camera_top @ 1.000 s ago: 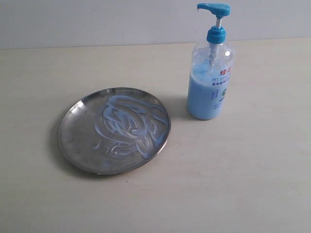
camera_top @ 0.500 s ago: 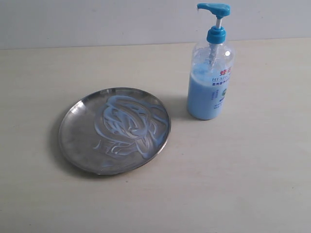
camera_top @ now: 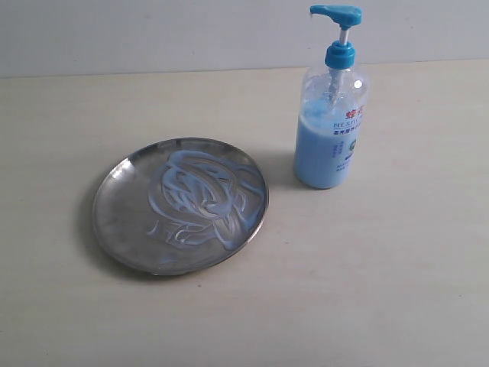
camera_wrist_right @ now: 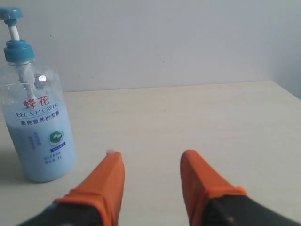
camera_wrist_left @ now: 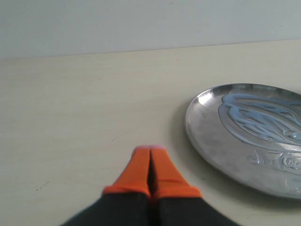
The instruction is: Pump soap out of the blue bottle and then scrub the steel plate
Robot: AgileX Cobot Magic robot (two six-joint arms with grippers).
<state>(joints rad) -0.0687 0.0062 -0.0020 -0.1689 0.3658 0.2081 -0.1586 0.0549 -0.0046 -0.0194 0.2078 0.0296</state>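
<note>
Externally, the steel plate (camera_top: 114,222) is seen lying flat on the tabletop (camera_top: 382,290), smeared with swirls of soap (camera_top: 200,195); the blue bottle (camera_top: 330,145) is stood upright near it, not touching. At the left wrist, the left hand (camera_wrist_left: 151,150) is shown clenched on nothing, beside the plate. At the right wrist, the right hand (camera_wrist_right: 150,157) is shown released and empty, with the bottle near it.

The round shallow silver steel plate (camera_top: 122,222) is shiny, reflective metal smeared with creamy, wet-looking pale-blue soap (camera_top: 200,195), the tall clear bottle (camera_top: 331,145) is smooth glossy plastic, and the pale beige tabletop (camera_top: 382,290) looks matt and faintly wood-grained.
</note>
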